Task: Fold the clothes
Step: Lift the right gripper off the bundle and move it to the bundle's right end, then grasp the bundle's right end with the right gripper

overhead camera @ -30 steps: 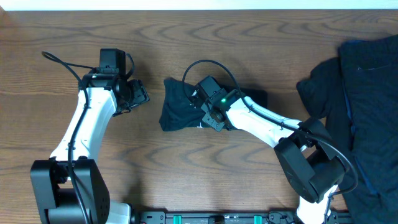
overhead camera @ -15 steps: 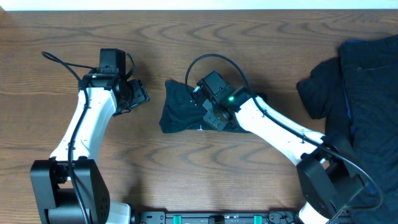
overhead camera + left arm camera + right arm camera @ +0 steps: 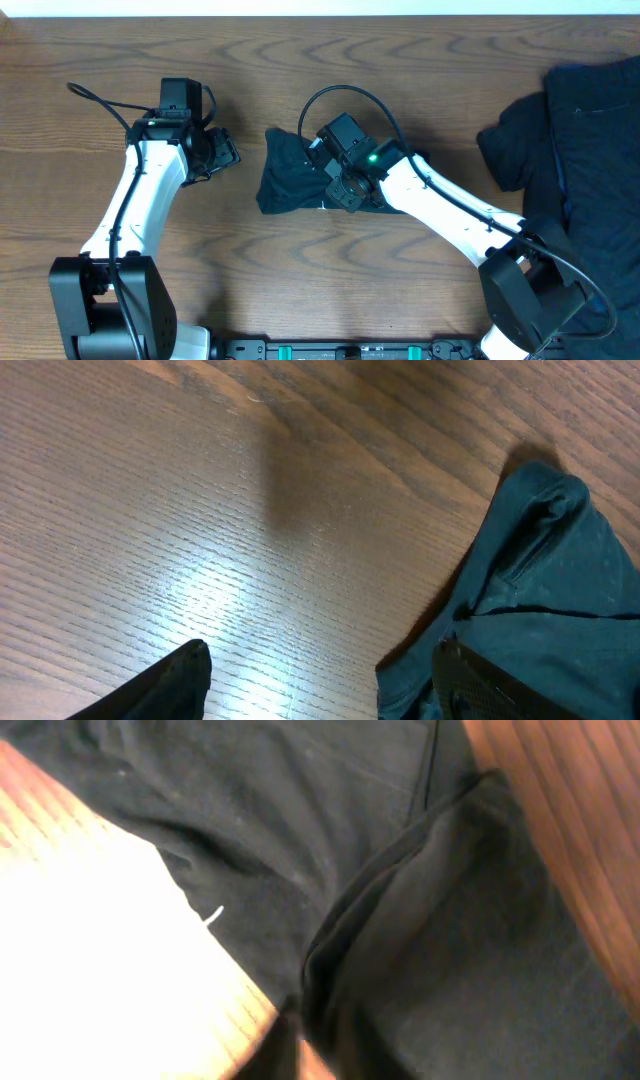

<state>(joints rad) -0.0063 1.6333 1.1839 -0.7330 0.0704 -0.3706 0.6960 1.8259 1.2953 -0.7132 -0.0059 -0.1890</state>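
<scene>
Garment, small, a dark navy bundle [image 3: 285, 175]: lies mid-worktop [image 3: 400, 60], between the two arms; long axis runs across the worktop, left to right; broad end points toward the left claw [image 3: 226, 152], narrow end hidden under the right arm. Change over the last second: right claw [image 3: 345, 185] crept slightly rightward over the bundle as its elbow swung out; cloth barely shifted; I judge this fold nearly finished. Right claw: raised above the fabric; spread or pinching, I cannot tell. Left claw: spread, empty, just beside the bundle. White tag [image 3: 212, 915]: showing. Unfolded heap [image 3: 590, 150]: far right, untouched.
</scene>
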